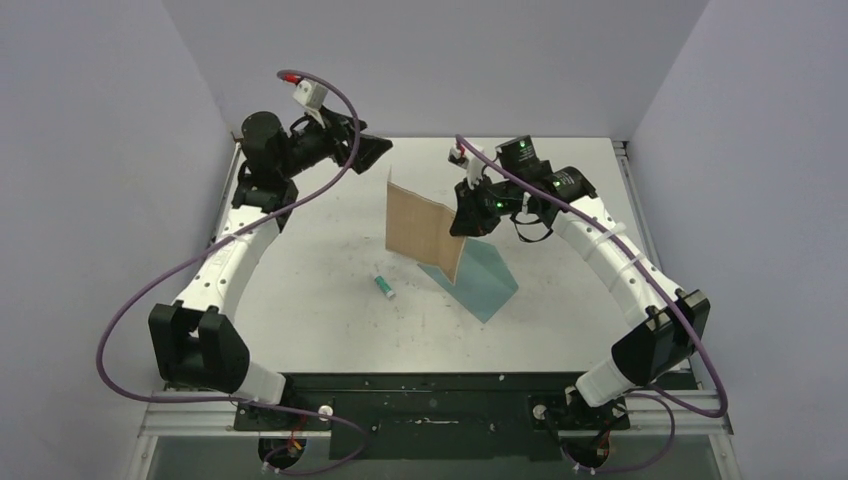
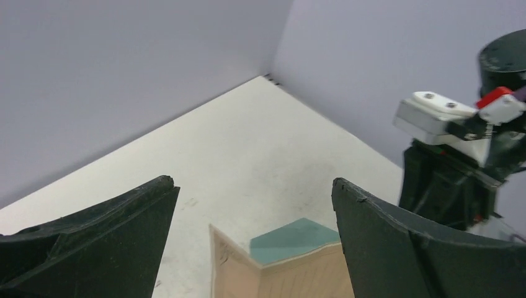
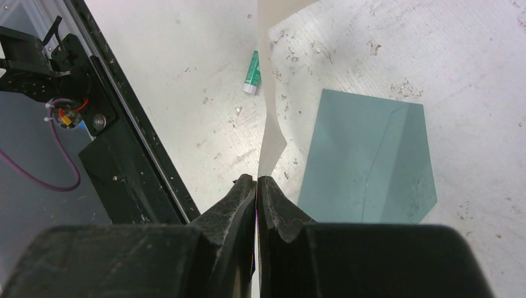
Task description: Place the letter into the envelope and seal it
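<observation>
My right hand is clamped on the letter edge; sheet upright and bent, just above the envelope, which lies flat on the worktop. My left hand: fingers apart, empty, raised.

Scuffed white table with teal envelope flat, small glue tube just left of it.
</observation>
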`<state>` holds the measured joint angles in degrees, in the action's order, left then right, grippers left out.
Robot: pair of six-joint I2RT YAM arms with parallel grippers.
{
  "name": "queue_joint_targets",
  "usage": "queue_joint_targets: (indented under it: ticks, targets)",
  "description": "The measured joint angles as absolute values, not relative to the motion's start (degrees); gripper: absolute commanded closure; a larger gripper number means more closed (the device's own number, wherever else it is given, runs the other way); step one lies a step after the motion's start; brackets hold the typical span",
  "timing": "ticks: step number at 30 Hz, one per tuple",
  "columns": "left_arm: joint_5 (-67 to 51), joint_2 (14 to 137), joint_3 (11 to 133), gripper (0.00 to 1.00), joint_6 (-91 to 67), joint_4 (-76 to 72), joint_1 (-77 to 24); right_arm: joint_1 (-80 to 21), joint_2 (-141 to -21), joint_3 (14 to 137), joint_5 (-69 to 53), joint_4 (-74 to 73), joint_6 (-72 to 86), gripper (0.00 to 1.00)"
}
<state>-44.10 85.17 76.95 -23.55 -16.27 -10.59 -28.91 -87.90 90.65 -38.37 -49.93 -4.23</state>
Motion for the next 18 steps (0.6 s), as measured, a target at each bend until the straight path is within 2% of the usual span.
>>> queue_joint_targets:
  ticks: [6,12,18]
  targets:
    - [-36.71,83.4,78.61,0.04,-11.55,-4.14,-8.67,-29.43,-87.88,90.65,-36.84,-51.44,-5.23,0.95]
    - [-44.82,82.67,84.01,0.0,0.34,4.4,-8.08,-33.01,-87.53,90.65,-31.53,-53.06,-7.57,0.95]
    - [-49.12,77.84,79.68,0.0,15.44,10.98,-14.87,-37.32,-87.53,90.83,-26.94,-55.02,-9.91,0.95]
